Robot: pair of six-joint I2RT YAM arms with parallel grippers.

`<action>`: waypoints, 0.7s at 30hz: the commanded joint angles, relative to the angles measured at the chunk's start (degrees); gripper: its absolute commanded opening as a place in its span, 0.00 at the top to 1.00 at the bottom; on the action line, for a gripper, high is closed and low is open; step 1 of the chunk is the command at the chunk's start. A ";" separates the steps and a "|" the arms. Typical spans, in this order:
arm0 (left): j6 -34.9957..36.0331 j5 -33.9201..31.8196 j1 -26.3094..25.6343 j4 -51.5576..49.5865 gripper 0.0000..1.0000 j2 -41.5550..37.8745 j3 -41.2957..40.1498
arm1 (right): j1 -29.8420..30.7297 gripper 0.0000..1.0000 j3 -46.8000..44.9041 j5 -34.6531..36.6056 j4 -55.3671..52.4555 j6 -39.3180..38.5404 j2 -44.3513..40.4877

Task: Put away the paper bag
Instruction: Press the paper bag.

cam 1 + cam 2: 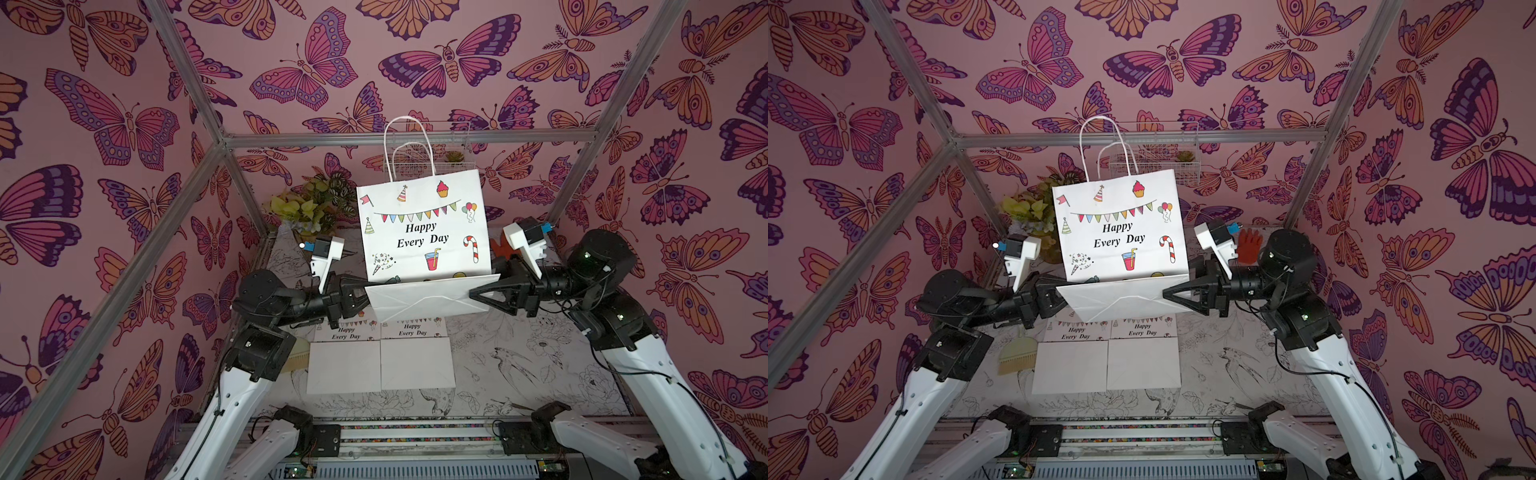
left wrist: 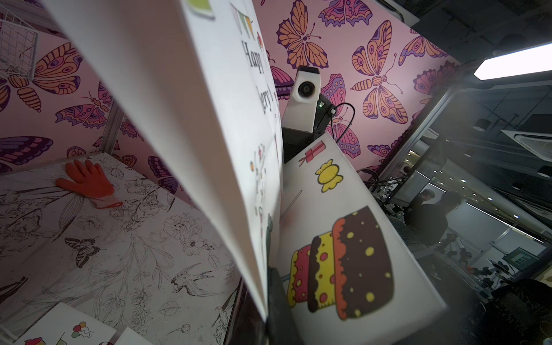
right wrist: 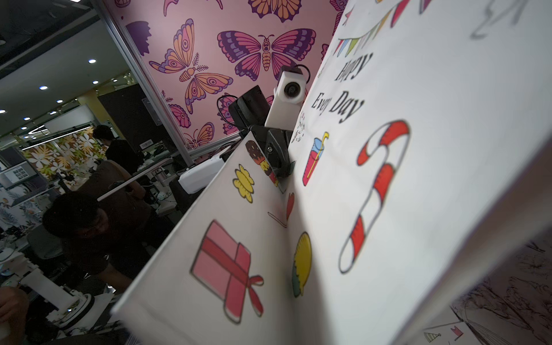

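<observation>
In both top views your paper bag [image 1: 424,232] [image 1: 1121,232] hangs in the air above the middle of the worktop [image 1: 519,353], upright and flattened, between the two arms. It is white paper printed with bunting, a cupcake, balloons, a candy cane, a drink and the words "Happy Every Day". Two white cord handles stand up from its top edge, and its bottom is folded towards the camera as a plain white flap. Your left hand [image 1: 368,293] is closed on the bag's lower corner at that fold. Your right hand [image 1: 473,293] meets the opposite corner, but you cannot tell whether it is pinching or parted. Count three bags in all: the one held, and two folded bags [image 1: 343,365] [image 1: 417,361] lying flat side by side on the worktop beneath it. There is also one orange glove [image 1: 1250,245] at the far right, one brush [image 1: 1017,357] beside the flat bags, one wire basket [image 1: 428,153] on the back wall, and two plants: a leafy plant [image 1: 307,203] in the far left corner and a small one inside the basket. In the left wrist view the bag [image 2: 185,119] fills the middle, nearly edge-on, with a cake and a yellow sweet on its flap and the glove [image 2: 86,182] flat on the worktop beyond. In the right wrist view the bag's [image 3: 418,149] printed face and flap, which shows a pink gift box, fill the frame, and that hand's fingers are out of sight.
</observation>
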 commanded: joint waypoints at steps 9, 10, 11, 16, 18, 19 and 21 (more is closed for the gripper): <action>0.68 0.04 0.06 5.12 0.53 -2.05 -1.10 | 0.67 0.99 0.66 2.55 5.24 2.54 0.27; 0.87 -0.70 0.06 6.43 0.41 -3.10 -1.76 | 0.69 1.00 0.85 2.55 4.23 1.81 0.19; 0.88 -1.12 0.06 7.98 0.32 -4.17 -2.25 | 0.69 1.00 1.30 2.64 2.53 0.47 0.11; -2.26 2.84 -0.03 16.39 0.11 -6.27 -4.03 | 0.68 1.00 1.60 3.34 1.12 -0.74 -0.60; -2.56 4.90 -0.45 16.80 0.10 -5.73 -4.05 | 0.71 1.00 1.19 2.85 3.19 0.87 -0.44; -2.55 5.81 -0.76 16.79 0.10 -5.28 -4.05 | 0.73 1.00 1.08 2.52 4.08 1.64 -0.35; -2.33 7.00 -1.37 16.81 0.10 -4.75 -4.18 | 0.68 1.00 0.81 2.38 5.39 2.66 -0.26</action>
